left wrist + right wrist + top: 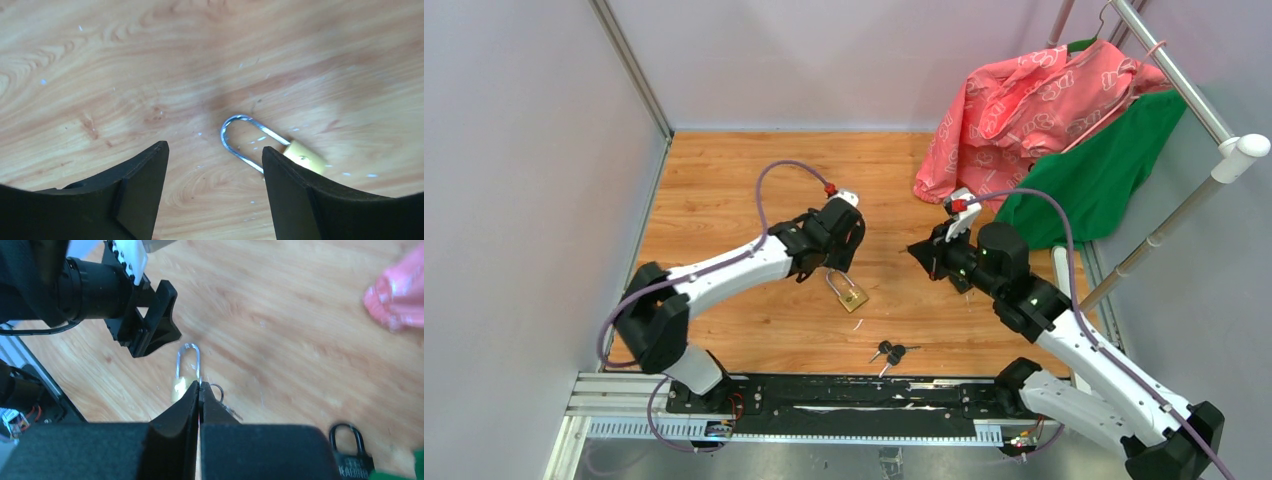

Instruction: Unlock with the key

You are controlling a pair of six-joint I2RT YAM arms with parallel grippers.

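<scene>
A brass padlock (852, 296) with a long silver shackle lies on the wooden table. My left gripper (837, 266) hovers just above it, open and empty. In the left wrist view (214, 150) the shackle (243, 138) lies between the fingers and the brass body (306, 156) is partly hidden behind the right finger. A bunch of black-headed keys (889, 352) lies nearer the front edge. My right gripper (915, 250) is shut and empty, raised above the table to the right of the padlock. In the right wrist view (199, 386) the padlock (180, 385) and a key ring (218, 390) show past its tips.
A black padlock (350, 456) lies on the table at the right wrist view's lower right. Pink cloth (1034, 105) and green cloth (1104, 170) hang from a white rack (1204, 110) at the back right. Grey walls enclose the left and back.
</scene>
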